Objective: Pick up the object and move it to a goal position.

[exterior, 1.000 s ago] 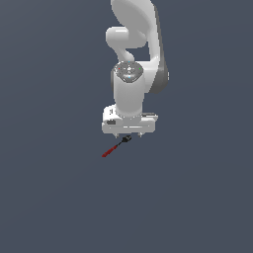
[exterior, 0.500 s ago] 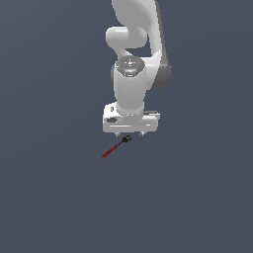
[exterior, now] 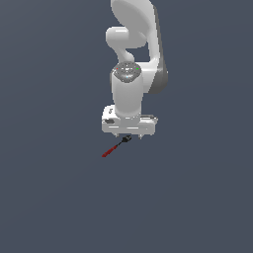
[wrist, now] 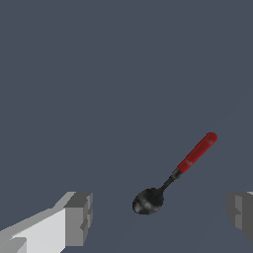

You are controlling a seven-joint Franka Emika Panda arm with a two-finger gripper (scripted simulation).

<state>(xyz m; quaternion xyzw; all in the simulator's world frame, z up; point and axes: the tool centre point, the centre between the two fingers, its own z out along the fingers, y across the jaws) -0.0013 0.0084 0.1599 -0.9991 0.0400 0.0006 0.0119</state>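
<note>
Gripper (wrist: 158, 217) is wide open, nothing held; I see both fingers (wrist: 79, 217) in the wrist view with a big gap, and the spoon (wrist: 173, 175) lies flat on the plain grey floor, its black bowl between them and its red handle running out past the gap at a slant. In the exterior view the spoon (exterior: 116, 147) sits right under the white hand (exterior: 129, 124), bowl end tucked beneath it, handle poking out toward the exterior view's left. The floor has no visible edge or corner, so I can only place the spoon relative to the arm. Risks as I see them: the spoon is thin and low, so if I come down too little the pads close over air, too far and the fingertips hit the floor. The bowl is rounded and the neck narrow, so a pinch on the bowl could squirt it sideways or roll it. The handle lies diagonal to the closing line, so shutting now could spin the spoon instead of clamping it; I'd want the wrist turned to square up on the handle. A grip near one end may let it droop or slip during the carry. No goal marker shows in either view, so I can't judge the travel. Count: one arm, one gripper, two fingers, one spoon, nothing else.
</note>
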